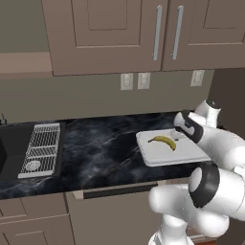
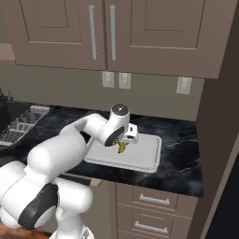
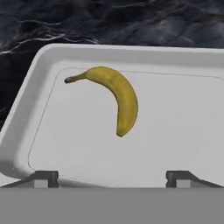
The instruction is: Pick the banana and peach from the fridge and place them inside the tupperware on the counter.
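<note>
Banana (image 3: 118,98) lies flat inside the smooth white tupperware (image 3: 183,61) — curved, stem toward its rounded corner. Fingers (image 3: 43,177) stand wide open above it, holding nothing — veined black counter (image 1: 100,148) beneath.

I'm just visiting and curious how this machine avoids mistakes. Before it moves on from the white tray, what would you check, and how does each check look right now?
1. Banana lies inside the tupperware: ok, flat on the floor of it, clear of the rim.
2. Jaws let go of the banana: ok, the gripper is open, fingertips spread wide and apart from the fruit.
3. Tupperware sits fully on the counter: ok, though close to the front edge.
4. Room left in the tupperware for the peach: ok, most of its floor is bare.
5. Peach in the tupperware: not ok, none there yet.
6. Straight lift path free: cannot tell for certain; the upper cabinets hang above.
</note>
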Robot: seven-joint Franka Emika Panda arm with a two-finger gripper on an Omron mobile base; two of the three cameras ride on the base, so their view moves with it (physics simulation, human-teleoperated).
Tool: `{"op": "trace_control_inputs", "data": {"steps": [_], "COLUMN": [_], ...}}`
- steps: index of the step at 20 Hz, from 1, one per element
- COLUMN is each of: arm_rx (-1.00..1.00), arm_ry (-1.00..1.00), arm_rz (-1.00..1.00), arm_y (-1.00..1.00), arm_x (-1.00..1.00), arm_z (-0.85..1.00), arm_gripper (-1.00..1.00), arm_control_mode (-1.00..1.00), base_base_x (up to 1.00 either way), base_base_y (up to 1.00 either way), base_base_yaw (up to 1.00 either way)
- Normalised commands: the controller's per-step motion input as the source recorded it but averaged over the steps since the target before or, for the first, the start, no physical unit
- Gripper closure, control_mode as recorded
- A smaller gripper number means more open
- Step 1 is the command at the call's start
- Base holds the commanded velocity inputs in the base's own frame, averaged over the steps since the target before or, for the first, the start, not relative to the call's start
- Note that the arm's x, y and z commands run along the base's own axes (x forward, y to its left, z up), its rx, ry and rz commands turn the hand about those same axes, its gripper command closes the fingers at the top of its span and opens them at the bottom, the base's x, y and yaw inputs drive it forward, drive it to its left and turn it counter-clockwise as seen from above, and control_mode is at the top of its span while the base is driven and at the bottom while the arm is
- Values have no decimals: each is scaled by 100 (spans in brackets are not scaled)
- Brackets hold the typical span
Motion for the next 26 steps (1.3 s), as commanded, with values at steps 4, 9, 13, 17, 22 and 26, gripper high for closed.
{"op": "trace_control_inputs", "data": {"steps": [4, 9, 13, 17, 22, 26], "arm_rx": [-6, -12, -13, -13, -9, -3], "arm_ry": [-1, -9, -13, -11, -9, -5], "arm_rz": [1, 3, 7, 9, 7, 4], "arm_y": [33, 55, 62, 59, 24, 1], "arm_x": [-75, -76, -68, -69, -96, -50], "arm_z": [100, 97, 92, 79, 53, 20], "arm_gripper": [-100, -100, -100, -100, -100, -100], "arm_control_mode": [-100, -100, -100, -100, -100, 100], "base_base_x": [0, 0, 0, 0, 0, -50], "base_base_y": [0, 0, 0, 0, 0, 0], "base_base_yaw": [0, 0, 0, 0, 0, 3]}}
